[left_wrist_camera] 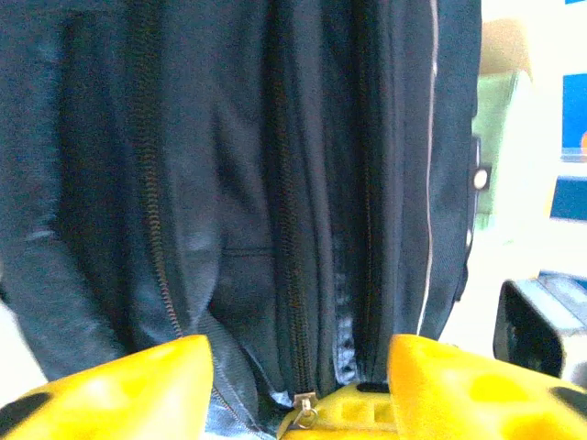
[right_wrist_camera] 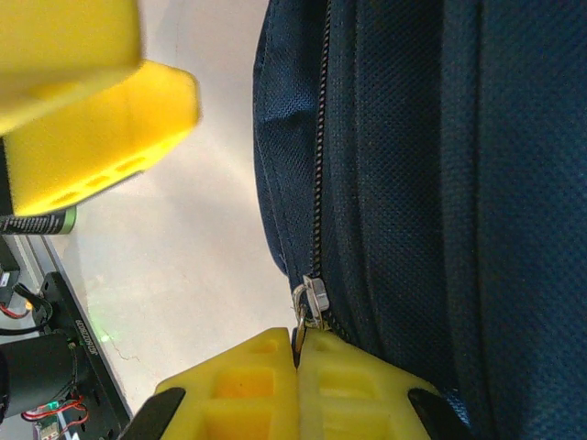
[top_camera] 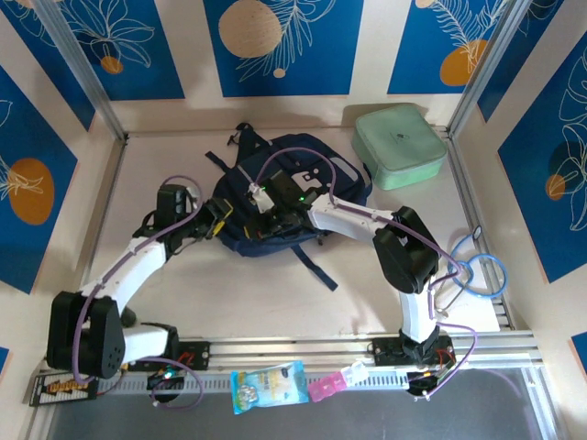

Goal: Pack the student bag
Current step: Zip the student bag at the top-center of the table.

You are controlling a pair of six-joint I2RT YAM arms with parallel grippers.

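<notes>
The student bag (top_camera: 293,188) is a dark navy backpack lying flat in the middle of the table. My right gripper (right_wrist_camera: 298,357) is shut on the metal zip pull (right_wrist_camera: 299,330) just below the slider (right_wrist_camera: 314,297), at the bag's near left edge (top_camera: 264,223). My left gripper (left_wrist_camera: 301,367) stands open right beside it. Its yellow fingers (left_wrist_camera: 119,390) straddle folds of the bag's fabric (left_wrist_camera: 248,183) and the zip track. In the top view the left gripper (top_camera: 220,220) sits at the bag's left edge.
A mint green square case (top_camera: 399,147) lies at the back right, touching the bag's right side. A snack packet (top_camera: 268,385) and a pink item (top_camera: 326,387) rest on the front rail. Blue cable loops (top_camera: 481,270) hang at the right.
</notes>
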